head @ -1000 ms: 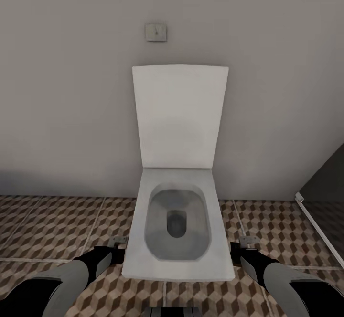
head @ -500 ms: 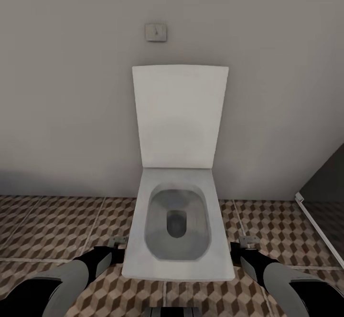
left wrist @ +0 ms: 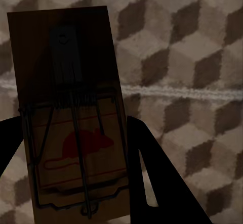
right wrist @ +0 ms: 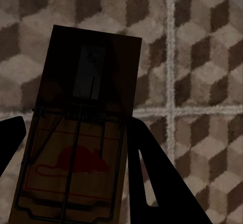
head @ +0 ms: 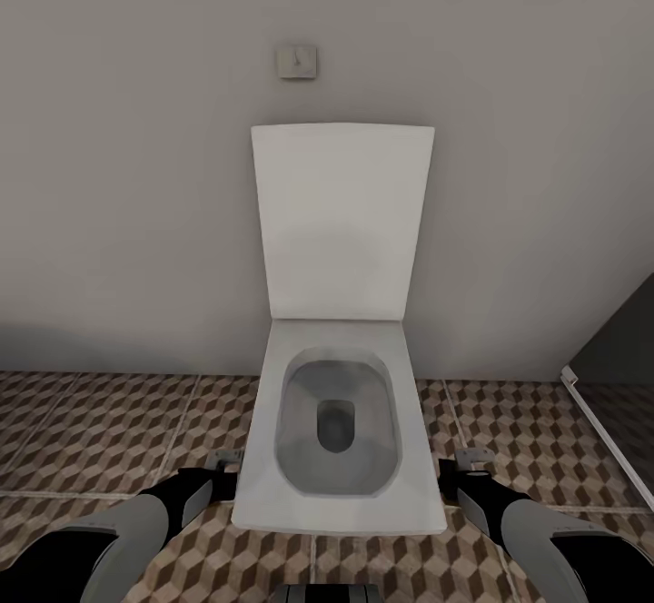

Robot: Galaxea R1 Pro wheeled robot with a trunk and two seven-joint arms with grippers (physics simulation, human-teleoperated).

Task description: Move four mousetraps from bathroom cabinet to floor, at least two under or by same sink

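Both grippers pinch a flat brown wooden mousetrap each, left [left wrist: 71,118] and right [right wrist: 83,133], held above the cube-patterned tiled floor [head: 82,439], flanking a white open-lidded toilet [head: 338,421]. Carrying stage, I'd say; next, turn toward the sink and set them down.

— What is blocked straight ahead?
— The way forward is taken up by the toilet [head: 338,439], lid raised against the wall [head: 136,176].
— Where is room left?
— Bare tiled floor [head: 91,439] is seen on both sides of the bowl; on the right it is bounded by a dark panel [head: 627,340].
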